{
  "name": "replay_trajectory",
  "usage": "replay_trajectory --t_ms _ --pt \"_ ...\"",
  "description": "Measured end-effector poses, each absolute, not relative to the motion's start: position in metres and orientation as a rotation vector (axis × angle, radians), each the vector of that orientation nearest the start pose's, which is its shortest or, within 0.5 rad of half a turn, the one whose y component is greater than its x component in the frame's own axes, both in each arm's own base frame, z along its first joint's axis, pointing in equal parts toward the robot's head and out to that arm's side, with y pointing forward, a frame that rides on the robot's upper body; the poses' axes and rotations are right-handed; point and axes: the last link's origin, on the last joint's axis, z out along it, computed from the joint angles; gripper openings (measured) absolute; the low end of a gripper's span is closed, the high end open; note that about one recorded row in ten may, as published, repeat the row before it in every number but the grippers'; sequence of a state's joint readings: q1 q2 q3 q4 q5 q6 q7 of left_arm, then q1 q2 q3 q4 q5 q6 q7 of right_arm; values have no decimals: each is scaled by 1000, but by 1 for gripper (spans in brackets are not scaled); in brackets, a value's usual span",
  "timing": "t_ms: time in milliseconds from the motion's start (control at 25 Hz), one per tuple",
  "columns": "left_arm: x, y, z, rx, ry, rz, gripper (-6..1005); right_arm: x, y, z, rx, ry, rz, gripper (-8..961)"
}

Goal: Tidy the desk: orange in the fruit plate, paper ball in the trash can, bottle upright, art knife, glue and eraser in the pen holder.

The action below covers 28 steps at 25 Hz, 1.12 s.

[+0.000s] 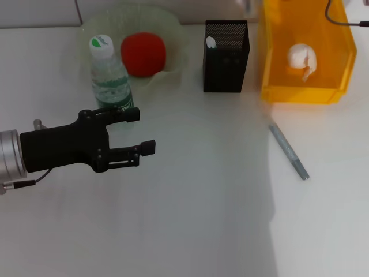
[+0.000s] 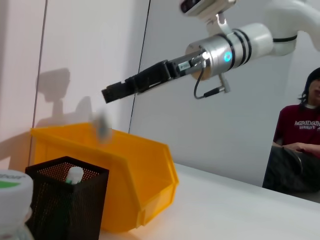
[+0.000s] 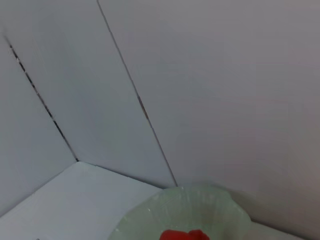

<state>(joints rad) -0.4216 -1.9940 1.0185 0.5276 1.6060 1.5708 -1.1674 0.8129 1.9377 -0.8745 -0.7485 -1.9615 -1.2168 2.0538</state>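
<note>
Our left gripper (image 1: pixel 144 130) hangs low over the left of the desk, jaws parted and empty, fingers pointing toward the desk's middle. Just behind it the bottle (image 1: pixel 109 75) stands upright, clear ribbed plastic with a green label and a white cap; its base sits close to the upper finger.

The piece left out is the knife (image 1: pixel 289 152), a slim grey stick lying flat on the bare white top to the right, well apart from our left gripper. Its long axis runs diagonally, the far end toward the can (image 1: pixel 343 52) and the near end toward the robot's right. We judge the right arm nearer to it. The right gripper (image 2: pixel 120 90) shows only in the left wrist view, raised high above the can; we cannot tell how its fingers stand.

The holder (image 1: pixel 226 56), square black mesh, stands between the plate (image 1: pixel 173 26) and the can, with a white-tipped item already in it. The orange (image 1: pixel 143 54), dimpled and red, rests in the wavy pale-green plate. The crumpled ball (image 1: pixel 301 60) lies in the translucent yellow can.
</note>
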Motion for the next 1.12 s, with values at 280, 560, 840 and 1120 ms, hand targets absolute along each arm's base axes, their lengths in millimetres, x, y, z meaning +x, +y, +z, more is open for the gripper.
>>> replay_trajectory --t_ms 280,560,840,1120 --pt "-273 300 -4 -2733 -465 -865 825 171 454 57 -2475 930 602 270" --pt "-274 300 -4 -2733 -466 -866 825 157 436 83 -2587 937 457 468" --pt "-274 300 -4 -2733 -474 -866 825 143 401 83 -2599 930 -218 533" --pt "-272 300 -5 -2742 -474 -866 825 160 384 24 -2557 968 -641 530"
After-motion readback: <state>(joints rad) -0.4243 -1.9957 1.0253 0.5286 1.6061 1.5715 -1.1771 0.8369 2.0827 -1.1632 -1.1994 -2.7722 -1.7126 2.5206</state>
